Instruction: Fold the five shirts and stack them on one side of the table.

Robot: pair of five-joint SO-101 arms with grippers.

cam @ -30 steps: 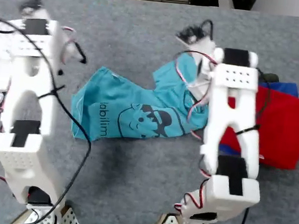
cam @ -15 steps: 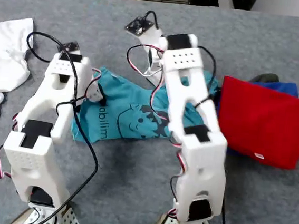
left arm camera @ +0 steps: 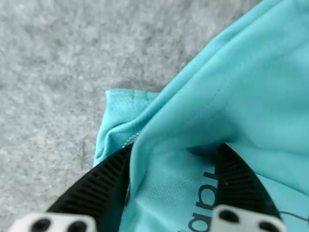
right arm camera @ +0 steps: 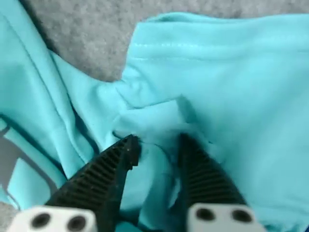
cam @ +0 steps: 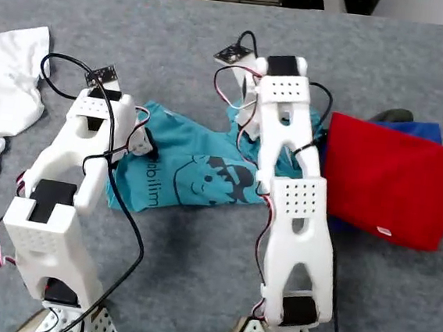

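Straddling the teal shirt (cam: 194, 167), left pincer (left arm camera: 176, 150) gapes; right pincer (right arm camera: 159, 140) pinches it.

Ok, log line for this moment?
left hand: open, astride teal shirt fold | right hand: on teal shirt | red shirt: folded atop blue shirt
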